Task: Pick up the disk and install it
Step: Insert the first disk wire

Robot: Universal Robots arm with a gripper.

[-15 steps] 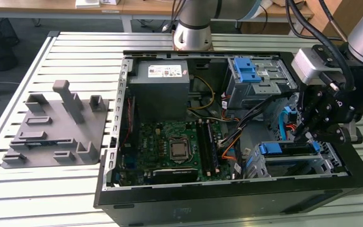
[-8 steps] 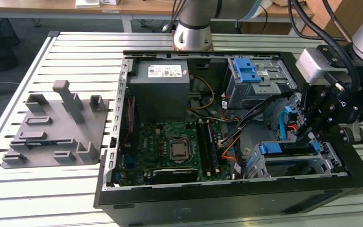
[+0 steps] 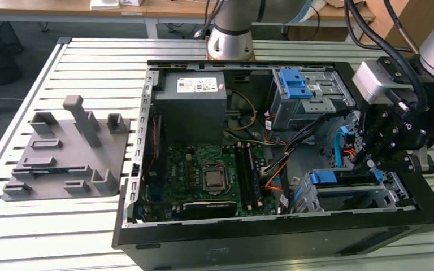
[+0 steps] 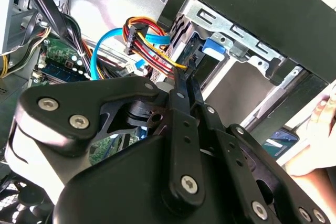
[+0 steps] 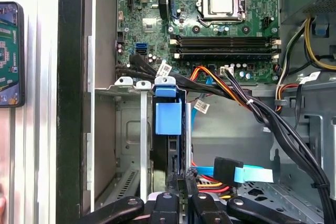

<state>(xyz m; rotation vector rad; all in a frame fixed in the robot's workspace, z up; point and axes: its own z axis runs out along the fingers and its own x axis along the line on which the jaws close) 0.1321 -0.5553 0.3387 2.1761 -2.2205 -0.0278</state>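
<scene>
Blue rails hug the disk (image 5: 168, 145), standing on edge in the metal drive cage (image 5: 123, 129) with your claw (image 5: 181, 182) squeezed thin at its near edge; it's stiff, heavy and breakable, so hold the rails.

Bright even light, glare on the pale slatted table (image 3: 21, 226), dim case interior, soft close foreground

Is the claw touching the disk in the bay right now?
Touching. In the first wrist view the claw meets the near edge of the disk standing in the metal bay, with no gap visible.
</scene>
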